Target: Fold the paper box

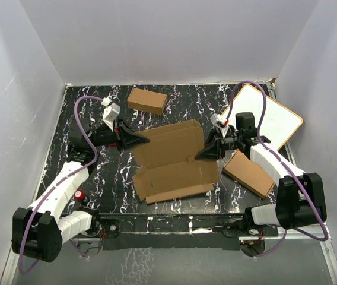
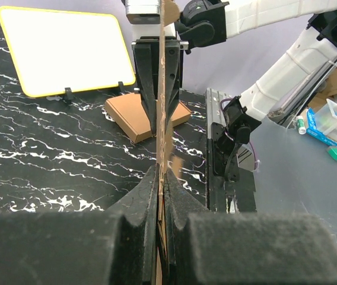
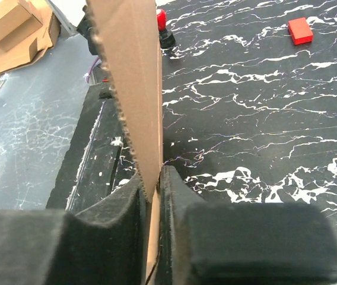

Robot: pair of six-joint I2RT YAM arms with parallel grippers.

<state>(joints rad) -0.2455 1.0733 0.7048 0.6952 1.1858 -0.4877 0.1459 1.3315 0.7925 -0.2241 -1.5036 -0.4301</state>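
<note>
The paper box (image 1: 174,160) is an opened brown cardboard mailer in the middle of the black marbled table, its back panel raised and its front panel hanging down. My left gripper (image 1: 140,140) is shut on the left edge of the raised panel. My right gripper (image 1: 204,153) is shut on its right edge. In the left wrist view the cardboard (image 2: 164,107) runs edge-on between my left gripper's pads (image 2: 160,178). In the right wrist view the cardboard flap (image 3: 134,83) stands between my right gripper's pads (image 3: 154,184).
A smaller chunky brown carton (image 1: 147,100) lies at the back. A flat brown carton (image 1: 248,173) lies at the right, next to a white board with a yellow rim (image 1: 263,116). A red button (image 1: 79,194) and a red block (image 3: 300,29) sit on the left side.
</note>
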